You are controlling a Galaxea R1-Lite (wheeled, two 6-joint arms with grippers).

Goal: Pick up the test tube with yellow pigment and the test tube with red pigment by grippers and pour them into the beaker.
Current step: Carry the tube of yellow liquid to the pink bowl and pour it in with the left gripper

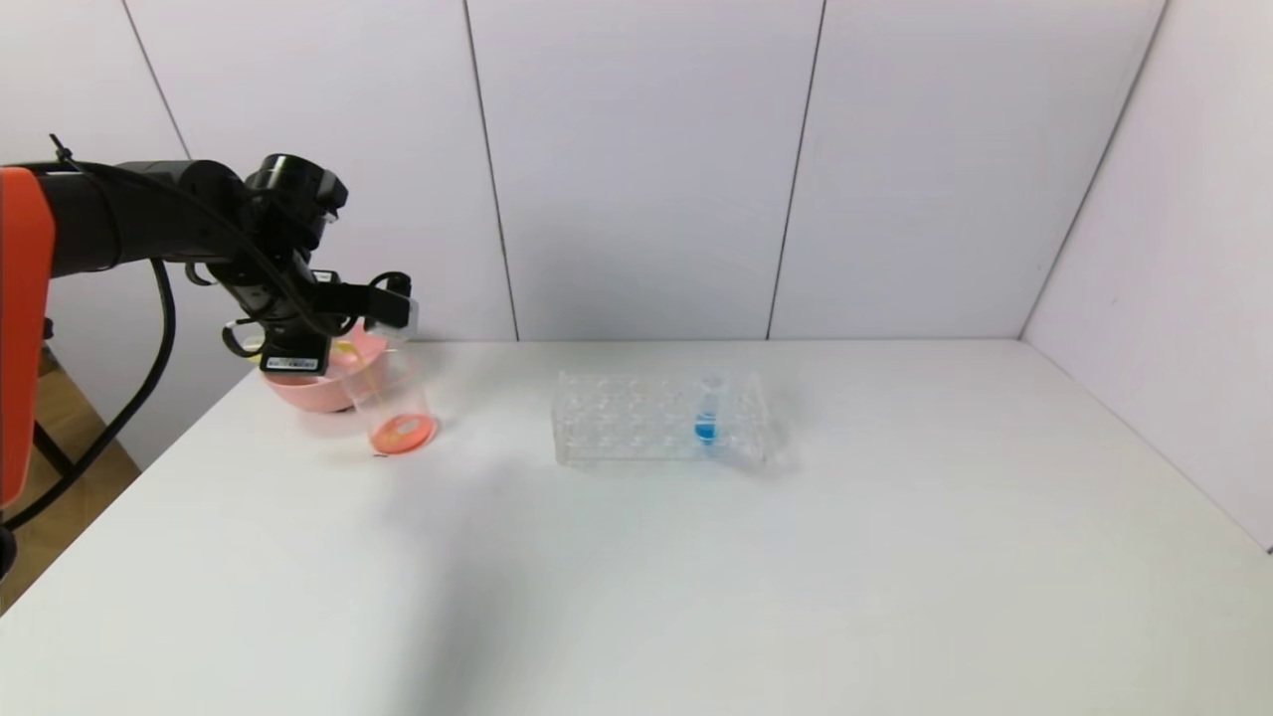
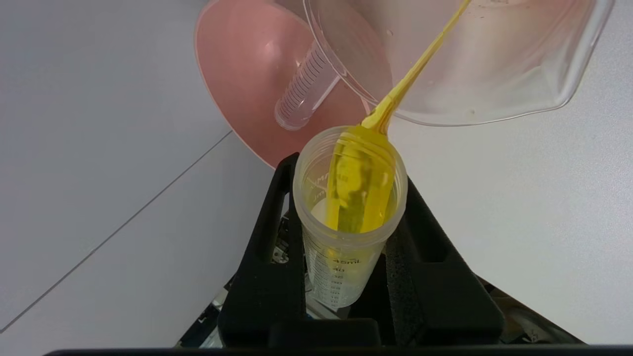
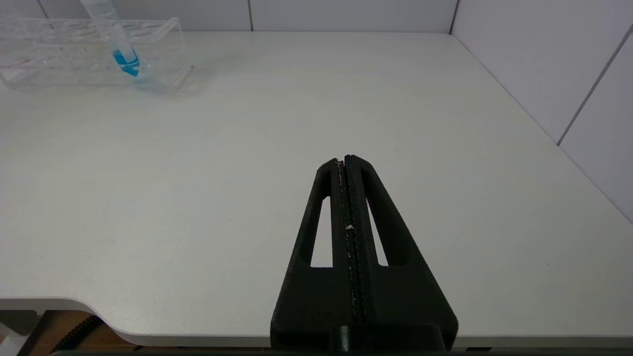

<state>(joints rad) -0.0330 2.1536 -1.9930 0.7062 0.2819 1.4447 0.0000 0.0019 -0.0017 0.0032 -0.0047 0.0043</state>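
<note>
The left gripper [image 2: 348, 217], jaws clamped on the tilted test tube with yellow pigment [image 2: 348, 237], pours a yellow stream into the beaker [image 2: 568, 79]. The right gripper [image 3: 346, 165] hangs above the counter [image 3: 198, 198], jaws pressed together, holding nothing.

Toward the table's [image 1: 895, 557] far middle, a clear tube rack [image 1: 636, 418], lying lengthwise left to right, with a single blue-liquid tube [image 1: 707, 413] upright in a hole near its right end (the blue settled low in the tube). At the far left, hard by the wall panels [image 1: 636, 169], a pink bowl [image 1: 323, 390] with an empty, graduated clear tube [image 2: 305, 90] lying slantwise inside. Everywhere underneath, plain white tabletop, with pale panelled walls closing the far and right sides.
</note>
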